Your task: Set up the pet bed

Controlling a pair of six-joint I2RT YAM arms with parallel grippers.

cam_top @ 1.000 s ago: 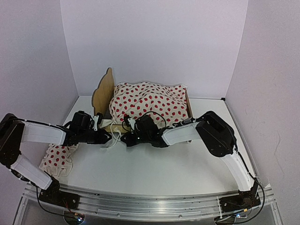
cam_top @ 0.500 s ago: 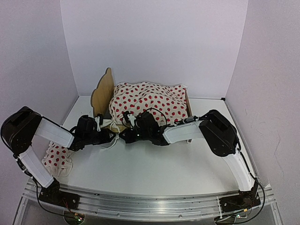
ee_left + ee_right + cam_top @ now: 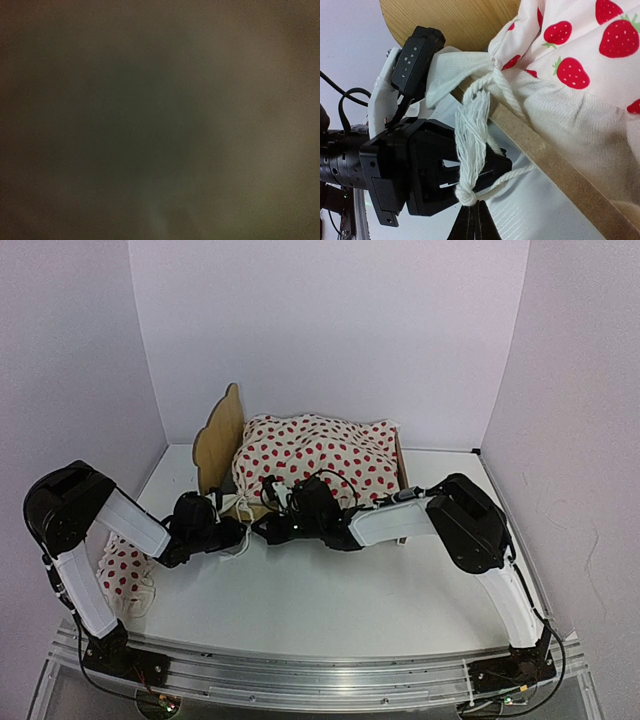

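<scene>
So the pet bed (image 3: 222, 435) sits toward 12 o'clock on the tabletop (image 3: 330, 600), close to the back wall (image 3: 330, 330). Its scalloped headboard is at the 9 o'clock end and the low footboard at the 3 o'clock end. A strawberry-print cloth (image 3: 320, 455) is heaped over the whole top, so the mattress is hidden. Room-wise, most of the 6 o'clock half of the tabletop in front of the bed is open. There's a strip free at 3 o'clock between the footboard and the right wall (image 3: 560, 420), and a narrower one at 9 o'clock by the left wall (image 3: 70, 390). The crowded bit is the bed's front corner at about 7 o'clock, where both arms meet nose to nose. The right hand (image 3: 262, 530) has its fingers pressed together, pinching a white tassel (image 3: 470, 145) at its knot, and the tassel hangs off the cloth's corner over the wooden side rail (image 3: 545, 150). The left hand (image 3: 232, 533) is right up against that same corner, touching or nearly touching the cloth. It's nearly closed, though I can't tell if it's still moving, since its own camera shows only dark blur. A small red-dotted pillow (image 3: 122, 568) lies at 8 o'clock, partly under the left arm. The metal mounting rail (image 3: 300, 675) runs along the near edge.
</scene>
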